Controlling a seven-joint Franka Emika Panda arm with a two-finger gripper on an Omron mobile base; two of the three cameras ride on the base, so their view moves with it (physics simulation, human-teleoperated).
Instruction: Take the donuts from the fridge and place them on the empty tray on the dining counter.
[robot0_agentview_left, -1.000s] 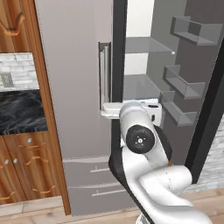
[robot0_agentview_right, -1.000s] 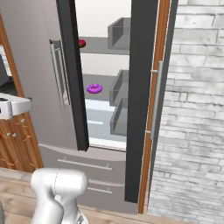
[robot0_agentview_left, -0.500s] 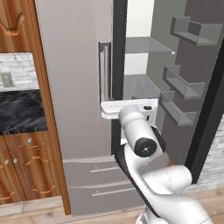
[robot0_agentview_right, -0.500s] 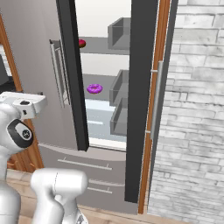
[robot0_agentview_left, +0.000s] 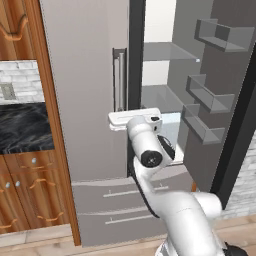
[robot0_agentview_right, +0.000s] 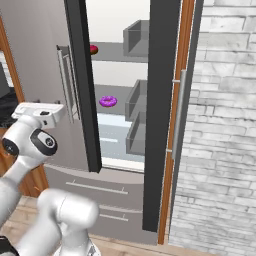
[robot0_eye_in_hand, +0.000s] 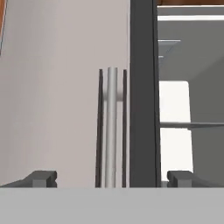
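Gripper (robot0_eye_in_hand: 111, 178) spread wide, nothing between the tips, aimed straight at the fridge (robot0_agentview_left: 85, 100) front rather than into it. Dead ahead in the hand view: the closed left door's upright bar handle (robot0_eye_in_hand: 112, 127), then the dark edge of that door just to the right, then the lit white inside beyond. So pointed at the wrong half; opening lies off to the right of the hand. From the right base view, hand (robot0_agentview_right: 39, 114) hangs in front of the closed door at about the height of the middle shelf, with the purple donut (robot0_agentview_right: 108, 101) on that shelf, further right and deeper in, past the dark door edge. Red donut (robot0_agentview_right: 93, 49) on the shelf above, near the left side of the opening, partly hidden behind the door edge. Right door swung fully out, bins on its inner face, well clear. Next reach probably needs a sideways shift to the right first, then a push inward over the shelf; purple one looks the nearer pick, level with the hand. Risk, by judgement: clipping the door edge or handle if driven forward before shifting over. Neither donut touched yet.
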